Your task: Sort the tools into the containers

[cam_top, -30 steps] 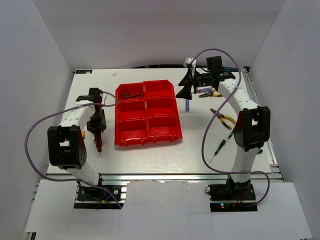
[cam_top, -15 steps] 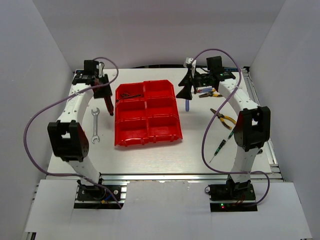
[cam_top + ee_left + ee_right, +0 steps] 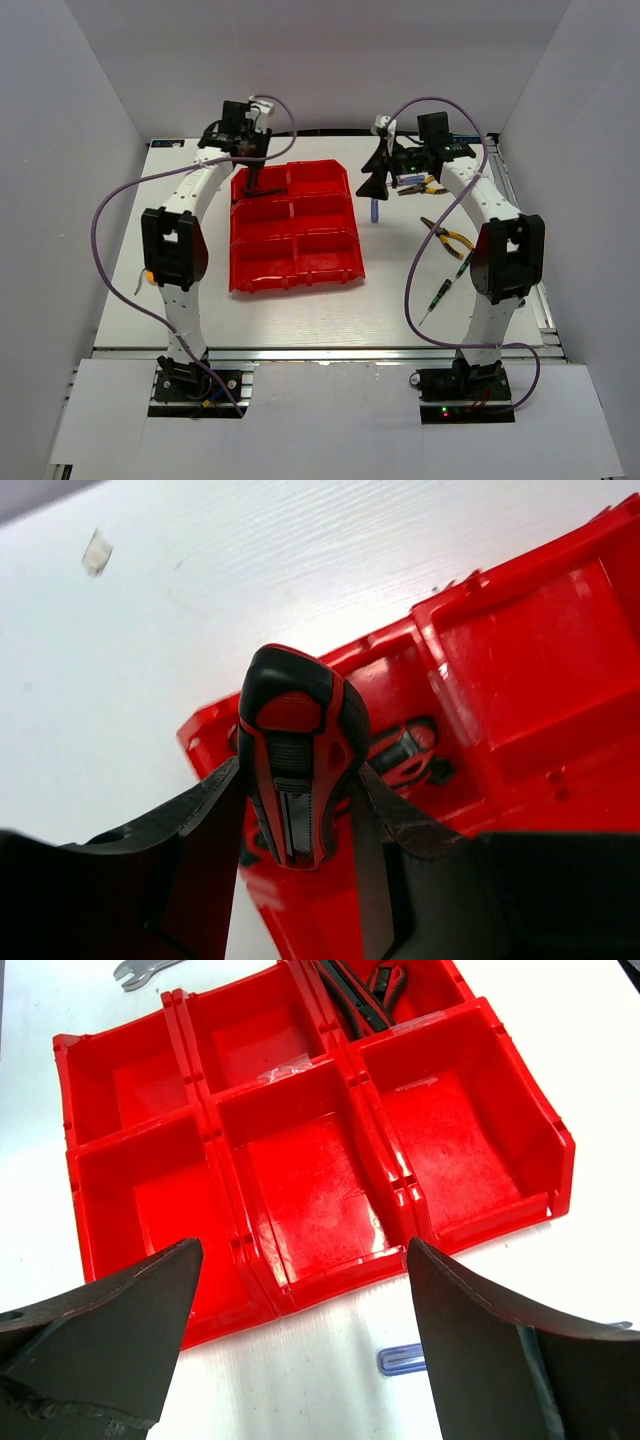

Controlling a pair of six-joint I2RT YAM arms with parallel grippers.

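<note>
Red-black-handled tool (image 3: 293, 730) sits clamped in left end effector (image 3: 297, 805) over the bins (image 3: 520, 660); right end effector (image 3: 303, 1247) gapes empty.

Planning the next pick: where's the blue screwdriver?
Top view: the blue screwdriver lies just right of the red bins, beside the open right hand.

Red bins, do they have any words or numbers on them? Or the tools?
None can be read. The red bins are plain, the red-black handle shows only ridges, and the white scrap is too small to tell.
</note>
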